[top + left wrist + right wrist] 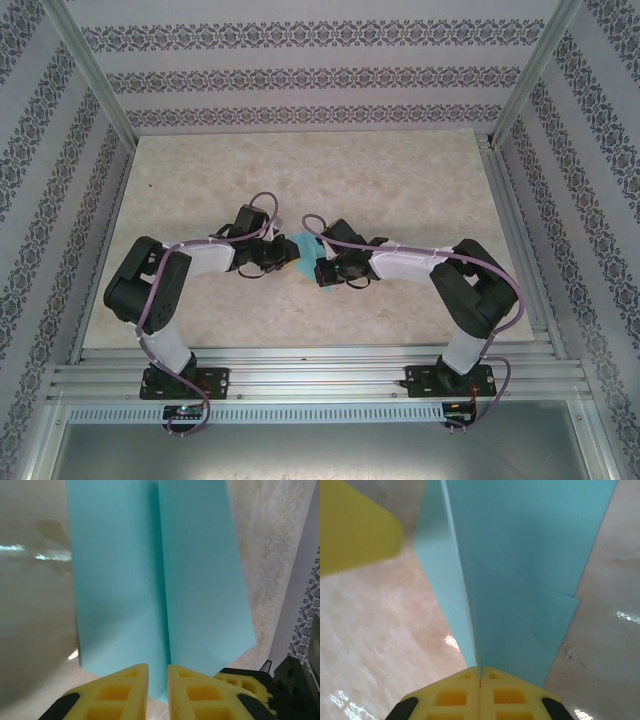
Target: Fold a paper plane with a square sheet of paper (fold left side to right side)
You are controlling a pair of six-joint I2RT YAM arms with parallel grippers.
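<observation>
The turquoise sheet of paper (306,247) lies at the table's middle between both grippers, folded into layers and raised along a centre crease. In the left wrist view the paper (200,580) rises ahead with its crease running down into the narrow gap of my left gripper (158,680). The yellow fingers stand slightly apart and open. My right gripper (480,672) is shut on the folded edge of the paper (520,570), its pads pressed together with no gap. From above, the left gripper (288,258) and the right gripper (326,268) face each other across the sheet.
The beige marbled tabletop (300,170) spreads behind the arms, bounded by aluminium rails (320,375) in front and patterned walls (300,75) around. A blurred yellow finger of the left gripper (355,530) shows at the upper left of the right wrist view.
</observation>
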